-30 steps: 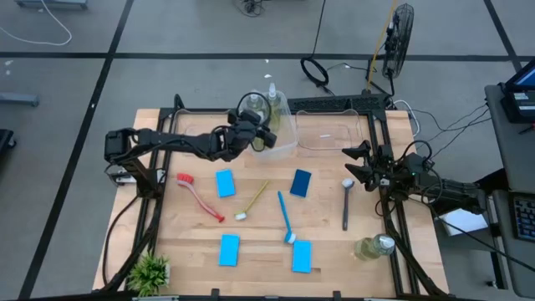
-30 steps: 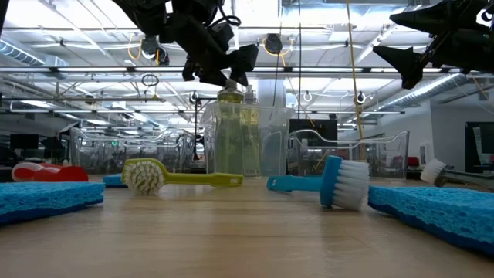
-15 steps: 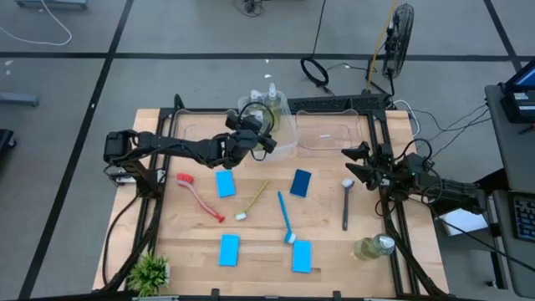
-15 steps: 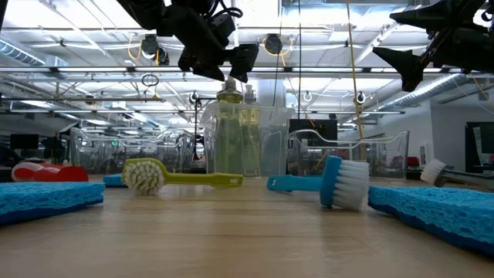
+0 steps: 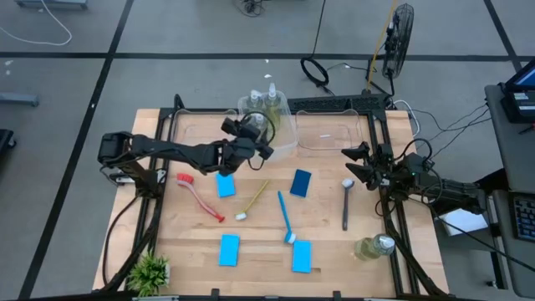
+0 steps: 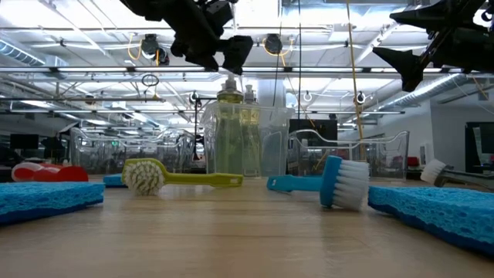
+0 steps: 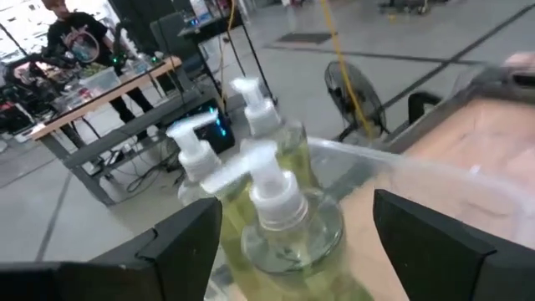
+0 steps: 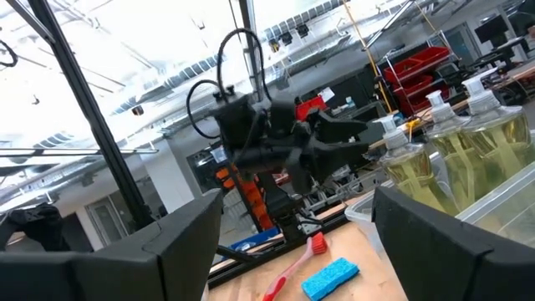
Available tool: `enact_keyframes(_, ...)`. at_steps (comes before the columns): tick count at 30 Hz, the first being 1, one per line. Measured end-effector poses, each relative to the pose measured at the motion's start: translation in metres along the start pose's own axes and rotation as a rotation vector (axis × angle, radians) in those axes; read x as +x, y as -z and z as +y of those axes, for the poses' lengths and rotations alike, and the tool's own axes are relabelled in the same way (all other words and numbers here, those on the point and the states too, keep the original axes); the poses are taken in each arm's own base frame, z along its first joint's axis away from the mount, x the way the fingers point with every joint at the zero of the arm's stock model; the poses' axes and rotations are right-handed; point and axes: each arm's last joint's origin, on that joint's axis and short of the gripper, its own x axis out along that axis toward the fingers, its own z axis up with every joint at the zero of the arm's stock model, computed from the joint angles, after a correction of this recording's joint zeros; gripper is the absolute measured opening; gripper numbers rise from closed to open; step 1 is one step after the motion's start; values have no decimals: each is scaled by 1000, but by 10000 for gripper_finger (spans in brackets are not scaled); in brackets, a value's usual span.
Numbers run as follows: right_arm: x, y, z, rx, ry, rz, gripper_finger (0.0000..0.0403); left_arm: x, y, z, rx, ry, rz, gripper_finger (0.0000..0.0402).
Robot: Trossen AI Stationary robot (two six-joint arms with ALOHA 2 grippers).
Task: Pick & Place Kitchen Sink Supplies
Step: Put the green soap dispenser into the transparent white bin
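Left gripper (image 5: 248,134): fingers spread and empty, hanging just beside the near side of the bin that holds the pump bottles.
Right gripper (image 5: 355,163): fingers apart, holding nothing, waiting at the table's right edge near the dark grey brush (image 5: 346,203).
High view, change: a second ago the left gripper stood over the bin (image 5: 282,147) right at the bottles; it has since pulled back toward the table's middle. The bottles in the bin (image 5: 266,104) stay put.
High view, meaning: that bottle looks delivered, so I judge this placement done. A fourth bottle (image 5: 374,247) lies at the right front corner, still to be fetched, with four blue sponges, one of them (image 5: 224,183) near the left gripper, and the red brush (image 5: 199,196), yellow-green brush (image 5: 252,200) and blue brush (image 5: 285,216) loose on the wood.
Low view: the left gripper (image 6: 220,50) hangs clear above the pump heads (image 6: 228,86); a second ago it sat lower, around them.
Left wrist view: three pump bottles (image 7: 276,213) stand close together between the open fingers (image 7: 180,242), untouched.
Right wrist view: the left arm (image 8: 267,138) shows far off, with bottles (image 8: 456,138) at the side.
Plain to see: the bin holds three bottles; the second bin looks empty.
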Motion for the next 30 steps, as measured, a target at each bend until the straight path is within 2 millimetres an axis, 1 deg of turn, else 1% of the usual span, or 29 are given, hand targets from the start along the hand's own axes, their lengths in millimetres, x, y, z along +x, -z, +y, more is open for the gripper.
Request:
enact_keyframes(6,0,0,0,0,-1,-1,295,-17,-4,1,16,3,1,316)
enact_keyframes(13,0,-1,1,-1,-7,-13,295,-41,-6,4,18,52,14,302)
enact_keyframes(15,0,-1,1,-1,-8,-14,295,-46,-9,4,-15,67,6,299)
enact_keyframes(19,0,-2,1,-1,-11,-20,295,-62,-10,9,-24,117,23,300)
enact_keyframes(22,0,-3,1,-2,-15,-27,295,-75,-10,15,-18,209,57,303)
enact_keyframes(30,0,-2,1,-2,-15,-26,295,-100,-14,26,-85,588,179,288)
